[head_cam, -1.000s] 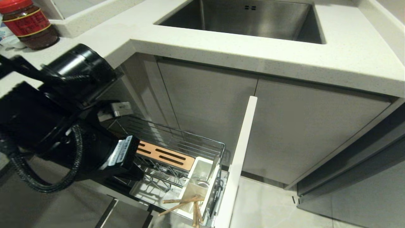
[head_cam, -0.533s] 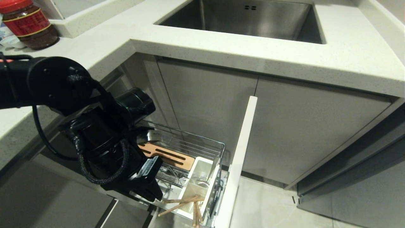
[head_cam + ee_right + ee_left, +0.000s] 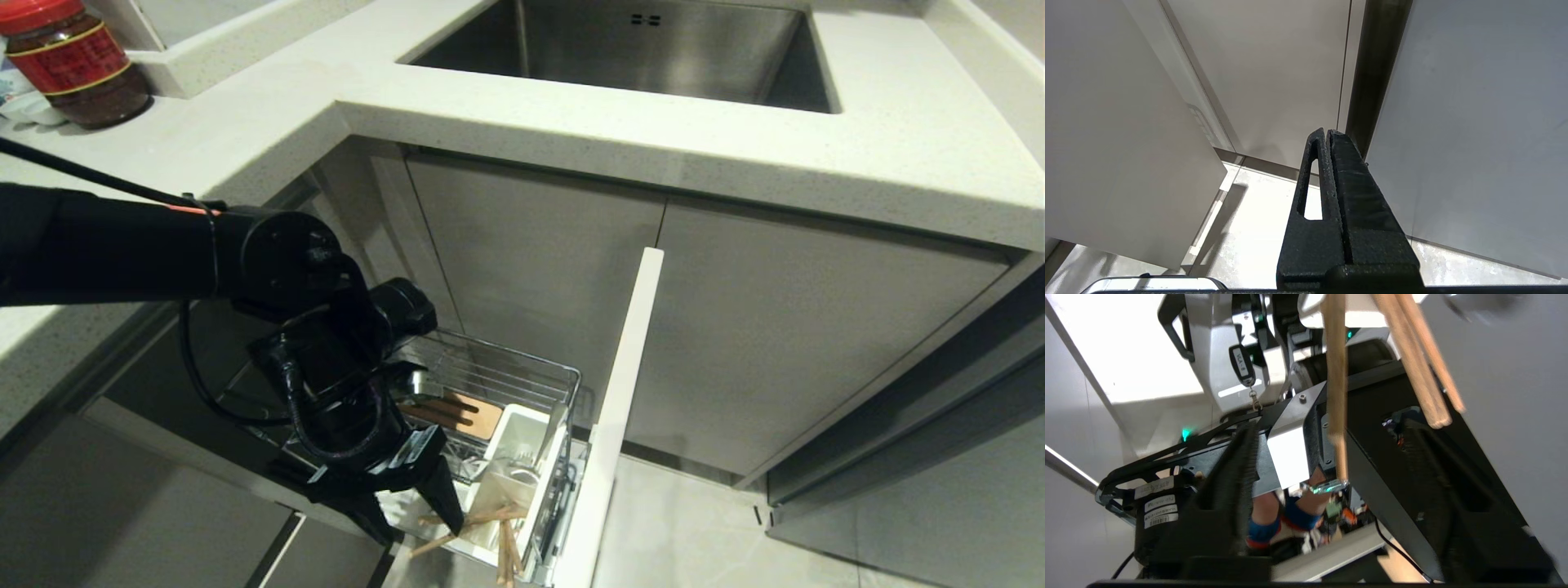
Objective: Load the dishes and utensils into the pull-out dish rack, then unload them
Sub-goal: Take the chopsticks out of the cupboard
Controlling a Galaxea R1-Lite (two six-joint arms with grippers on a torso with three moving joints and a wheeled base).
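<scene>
Hovering left gripper (image 3: 418, 510), fingers spread, beside chopsticks (image 3: 469, 527) in rack (image 3: 522, 377).

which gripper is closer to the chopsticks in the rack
Left. The left gripper hangs open right at the chopsticks sticking out of the white holder. The right gripper is shut, off by the cabinet fronts, with no chopsticks near it.
</scene>
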